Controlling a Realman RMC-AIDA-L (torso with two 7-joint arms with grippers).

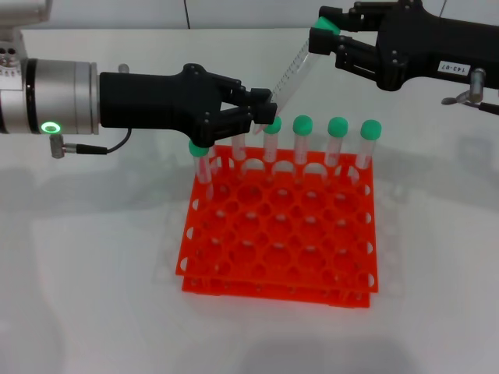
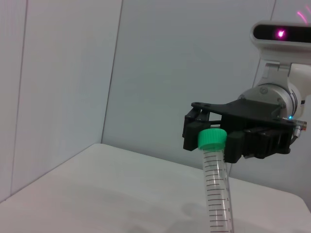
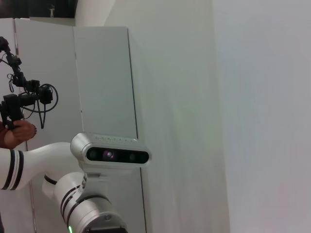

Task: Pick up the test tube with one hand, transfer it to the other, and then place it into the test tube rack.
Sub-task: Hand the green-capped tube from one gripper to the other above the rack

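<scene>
Test tube (image 1: 294, 70) between both grippers

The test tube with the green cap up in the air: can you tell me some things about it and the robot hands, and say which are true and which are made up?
1. The test tube is held in the air between two grippers. True.
2. The right gripper holds the tube near its green cap. True.
3. The left gripper is parked far from the tube. False: it is at the tube's lower end, above the rack.
4. The test tube rack is blue. False: it is orange-red.
5. The rack's back row already has tubes with green caps standing in it. True.
6. The held tube stands straight up. False: it is tilted, cap end up toward the right gripper.
</scene>
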